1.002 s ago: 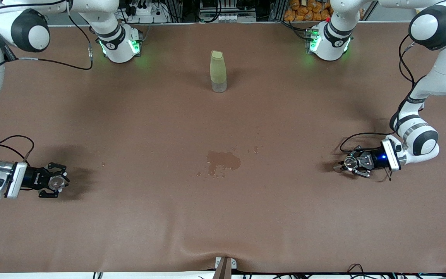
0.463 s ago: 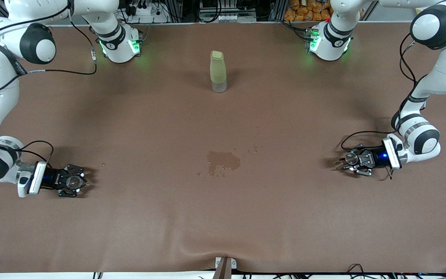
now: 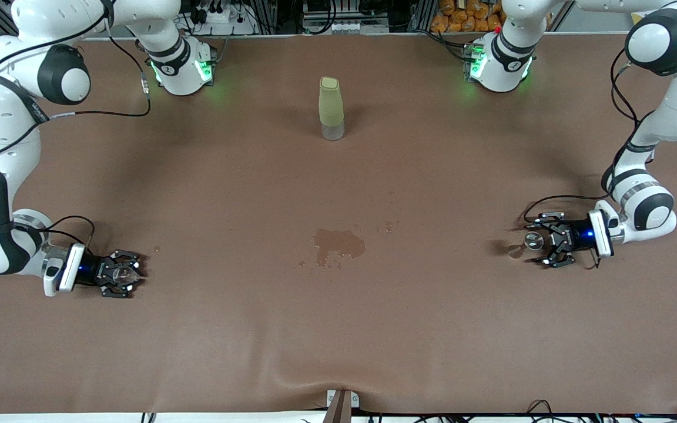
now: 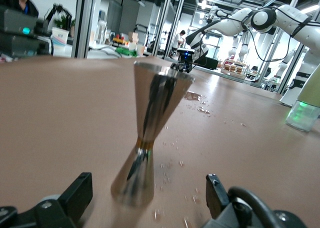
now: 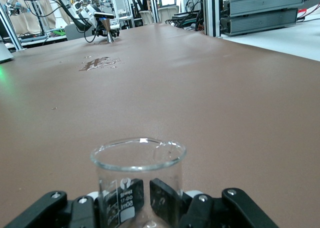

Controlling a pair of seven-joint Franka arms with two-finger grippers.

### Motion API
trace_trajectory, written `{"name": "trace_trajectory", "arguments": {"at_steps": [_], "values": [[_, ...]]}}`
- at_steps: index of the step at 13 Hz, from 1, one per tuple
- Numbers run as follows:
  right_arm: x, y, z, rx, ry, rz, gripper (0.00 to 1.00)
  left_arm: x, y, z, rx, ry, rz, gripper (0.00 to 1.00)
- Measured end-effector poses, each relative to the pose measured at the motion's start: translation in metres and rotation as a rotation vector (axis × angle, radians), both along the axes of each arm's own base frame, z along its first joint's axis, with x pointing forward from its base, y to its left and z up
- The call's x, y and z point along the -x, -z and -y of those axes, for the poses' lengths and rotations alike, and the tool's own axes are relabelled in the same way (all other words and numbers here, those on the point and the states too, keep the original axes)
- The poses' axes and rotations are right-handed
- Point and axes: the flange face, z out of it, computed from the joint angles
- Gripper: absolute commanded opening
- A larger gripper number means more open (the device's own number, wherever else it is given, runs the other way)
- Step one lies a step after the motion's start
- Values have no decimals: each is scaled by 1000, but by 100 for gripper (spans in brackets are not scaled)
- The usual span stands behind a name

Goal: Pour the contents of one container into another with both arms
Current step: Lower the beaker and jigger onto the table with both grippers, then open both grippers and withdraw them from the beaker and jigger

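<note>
The small steel jigger (image 3: 530, 239) stands upright on the brown table near the left arm's end. My left gripper (image 3: 542, 239) sits low beside it, open, its fingers spread wide on either side. In the left wrist view the jigger (image 4: 150, 113) rises between the two black fingertips (image 4: 80, 190), touching neither. Near the right arm's end, my right gripper (image 3: 128, 273) is shut on the tiny clear glass cup (image 3: 121, 271), low at the table. The right wrist view shows the cup (image 5: 137, 163) upright with printed markings, the pads (image 5: 167, 200) seen through its glass.
A tall pale-green bottle (image 3: 331, 108) stands mid-table toward the robots' bases. A dark wet stain (image 3: 338, 244) with small droplets lies at the table's middle. The cloth has a fold (image 3: 338, 382) at the edge nearest the front camera.
The left gripper has opened and drawn back slightly, leaving the jigger standing. The right arm has moved toward the table's middle and lower, with the cup in its gripper.
</note>
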Motion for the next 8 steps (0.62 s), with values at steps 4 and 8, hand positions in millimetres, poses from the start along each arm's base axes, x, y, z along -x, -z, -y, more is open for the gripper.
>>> {"name": "trace_trajectory", "arguments": {"at_steps": [4,8], "values": [[0,-1,0,-6,-1,2,100,10,-11,-56,-71,14,-107,100],[0,-2,3,-11,5,5,100,10,-27,-94,-137,22,-193,100]]}}
